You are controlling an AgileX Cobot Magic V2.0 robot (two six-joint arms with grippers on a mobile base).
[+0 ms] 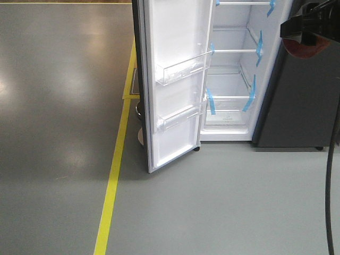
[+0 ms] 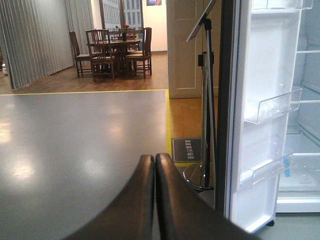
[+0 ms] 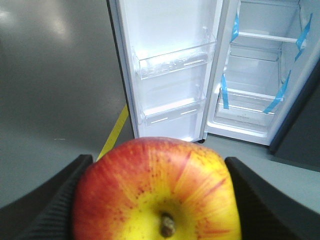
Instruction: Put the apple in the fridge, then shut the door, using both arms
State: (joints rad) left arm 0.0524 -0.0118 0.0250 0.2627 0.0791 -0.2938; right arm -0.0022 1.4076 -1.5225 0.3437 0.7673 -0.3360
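Note:
The red and yellow apple point(image 3: 155, 190) fills the bottom of the right wrist view, stem end toward the camera. My right gripper point(image 3: 157, 161) is shut on it, one black finger point(image 3: 55, 205) on each side. In the front view that gripper point(image 1: 307, 29) hangs at the top right with the apple point(image 1: 302, 49) showing under it. It is in front of the fridge point(image 1: 234, 79), whose white inside with blue tape strips is exposed. The door point(image 1: 178, 79) stands wide open to the left, clear bins facing out. My left gripper point(image 2: 154, 159) is shut and empty, left of the door point(image 2: 262, 115).
A yellow floor line point(image 1: 114, 175) runs past the door's outer edge. Behind the door stands a sign post on a round metal base point(image 2: 197, 175). The fridge's dark grey closed half point(image 1: 303, 101) is at the right, and a black cable point(image 1: 330, 180) hangs down there. A dining table with chairs point(image 2: 112, 50) is far off.

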